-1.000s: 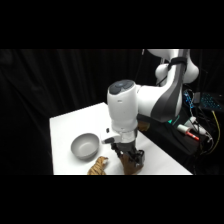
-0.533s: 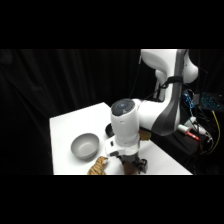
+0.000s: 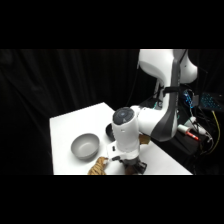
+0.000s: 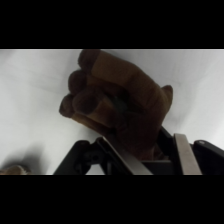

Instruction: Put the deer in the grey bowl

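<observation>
The white surface [image 3: 75, 125] stands in front of a black curtain, and the arm has come down lower than it was a moment ago, so its pincer [image 4: 150, 160] now sits right over the deer [image 4: 117, 102] near the front edge. The two fingers stand on either side of the brown deer, but I cannot tell if they squeeze it yet. The grey bowl [image 3: 85, 146] waits empty nearby, with the striped tiger [image 3: 99, 167] between, so lifting probably comes next.

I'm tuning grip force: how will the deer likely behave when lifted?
The deer looks like soft, matte plush, so probably light and squashy, unlikely to slip. Its rounded legs stick out and may flop or catch on the grey bowl rim.
</observation>
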Tool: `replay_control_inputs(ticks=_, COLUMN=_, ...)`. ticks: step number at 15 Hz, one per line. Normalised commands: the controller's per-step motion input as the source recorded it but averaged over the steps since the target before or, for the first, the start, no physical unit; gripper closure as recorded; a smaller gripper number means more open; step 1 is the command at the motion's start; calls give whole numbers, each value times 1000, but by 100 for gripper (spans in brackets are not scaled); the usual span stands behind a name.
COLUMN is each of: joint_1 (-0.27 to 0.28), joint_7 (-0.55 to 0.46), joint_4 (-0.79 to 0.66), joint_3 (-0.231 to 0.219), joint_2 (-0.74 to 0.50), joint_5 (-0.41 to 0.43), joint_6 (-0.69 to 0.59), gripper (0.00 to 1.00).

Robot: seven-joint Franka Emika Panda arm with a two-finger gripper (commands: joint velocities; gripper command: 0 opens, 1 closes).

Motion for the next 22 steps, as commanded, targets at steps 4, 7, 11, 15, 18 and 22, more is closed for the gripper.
replay_control_inputs(ticks=4, joint_1=-29, joint_7=-109, joint_4=51, joint_3=54, joint_2=33, joint_5=-29, joint_6=39, gripper=90)
replay_control_inputs(ticks=7, joint_1=-16, joint_7=-22, joint_4=24, joint_3=14, joint_2=-81, joint_5=-34, joint_6=-120, gripper=96)
replay_control_inputs(ticks=11, joint_1=-19, joint_7=41, joint_4=-19, joint_3=16, joint_2=-300, joint_5=3, joint_6=-343, gripper=97)
replay_control_inputs(ticks=15, joint_1=-28, joint_7=30, joint_4=11, joint_3=7, joint_2=-447, joint_5=25, joint_6=-437, gripper=96)
replay_control_inputs(ticks=18, joint_1=-33, joint_7=12, joint_4=131, joint_3=-74, joint_2=-300, joint_5=-55, joint_6=-327, gripper=96)
replay_control_inputs(ticks=22, joint_1=-72, joint_7=8, joint_4=204, joint_3=-140, joint_2=-95, joint_5=-165, joint_6=-169, gripper=96)
